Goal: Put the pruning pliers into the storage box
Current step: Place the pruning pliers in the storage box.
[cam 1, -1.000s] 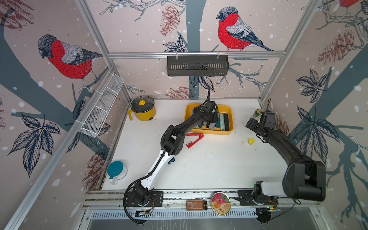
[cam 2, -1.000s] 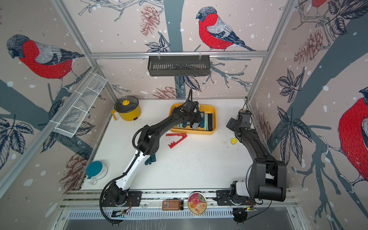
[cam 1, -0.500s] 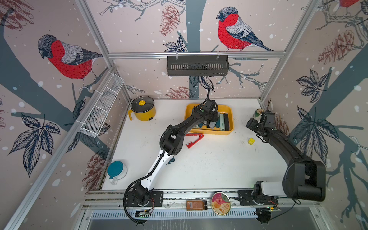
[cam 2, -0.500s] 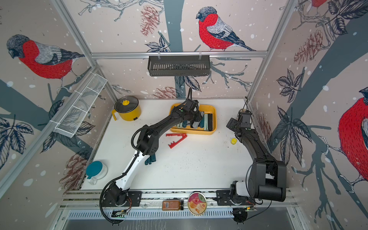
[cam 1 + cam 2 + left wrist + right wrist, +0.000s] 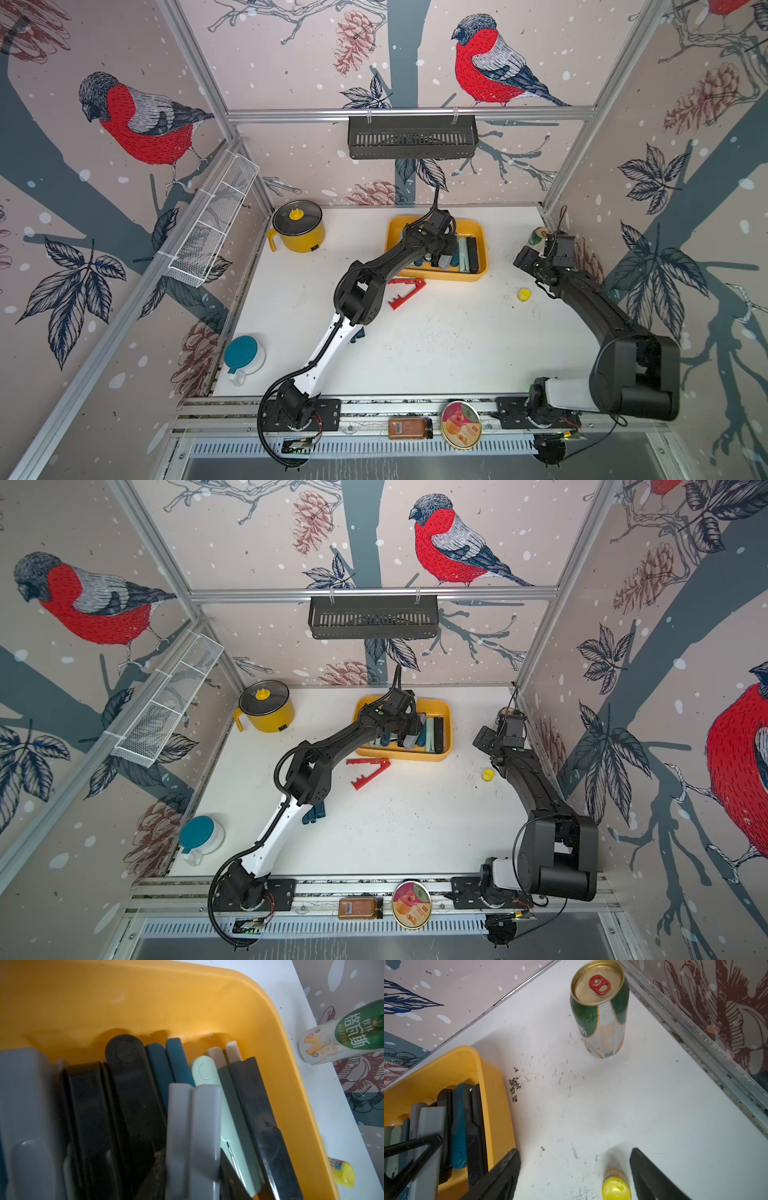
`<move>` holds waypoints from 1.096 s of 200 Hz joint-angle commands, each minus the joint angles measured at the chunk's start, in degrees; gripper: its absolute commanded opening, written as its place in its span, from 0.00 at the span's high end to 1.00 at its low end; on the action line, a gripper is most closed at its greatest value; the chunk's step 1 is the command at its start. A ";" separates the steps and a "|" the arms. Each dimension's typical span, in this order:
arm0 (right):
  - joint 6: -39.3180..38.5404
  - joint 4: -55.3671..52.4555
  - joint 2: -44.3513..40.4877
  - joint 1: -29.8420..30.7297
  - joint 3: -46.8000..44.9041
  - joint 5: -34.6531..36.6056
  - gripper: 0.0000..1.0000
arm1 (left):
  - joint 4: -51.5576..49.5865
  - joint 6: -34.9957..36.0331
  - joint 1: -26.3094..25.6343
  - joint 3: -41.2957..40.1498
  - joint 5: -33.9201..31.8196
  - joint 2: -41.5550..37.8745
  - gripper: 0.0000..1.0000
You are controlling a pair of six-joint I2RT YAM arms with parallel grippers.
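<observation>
On the white tabletop [image 5: 436, 353], read as a clock face with twelve at the back wall, the shallow rectangular yellow plastic storage box [image 5: 449, 275] sits at about one o'clock. The round yellow lidded pot [image 5: 297, 230] stands at eleven. The clear jug with a teal lid [image 5: 243, 357] is at eight, by the edge.

The left tool [image 5: 439, 258] is low over the storage box. Its fingers are set narrowly and closed on the grey plastic pruning pliers [image 5: 205, 1126], which are folded shut and tilted up above the rest. Around them, folded pliers lie side by side in the box: a black pair [image 5: 124, 1053], a teal pair [image 5: 174, 1059], a mint pair [image 5: 204, 1070], and more black ones toward the box's three o'clock wall.

The right tool [image 5: 524, 258] hangs above the tabletop at two o'clock, well apart from the box, its jaws spread wide and holding nothing. The green and white drink can [image 5: 600, 1018] stands upright in the two o'clock corner, just beyond that tool.

Two pairs lie outside the box. The red plastic pruning pliers [image 5: 415, 285], spread in a toothed V, are just beside its seven o'clock corner. The dark teal pruning pliers [image 5: 315, 813] are toward eight o'clock, partly hidden under the left arm.

The small yellow-capped bottle [image 5: 524, 294] lies at three o'clock, near the right tool.
</observation>
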 commanded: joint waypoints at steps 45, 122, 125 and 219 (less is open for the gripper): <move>-0.23 0.87 -0.92 -0.26 -0.56 -0.69 0.16 | 3.49 -4.62 0.06 0.25 4.13 1.03 0.59; -0.07 0.96 -1.56 -0.29 -1.13 -0.82 0.16 | 3.83 -6.63 0.39 -0.10 5.98 0.32 0.46; -0.18 0.86 -1.62 -0.34 -1.09 -0.81 0.16 | 3.81 -6.82 0.35 -0.18 6.24 0.28 0.45; 0.22 1.08 -2.64 -0.57 -2.05 -1.21 0.16 | 6.62 -10.31 0.20 -9.73 13.31 -5.80 0.45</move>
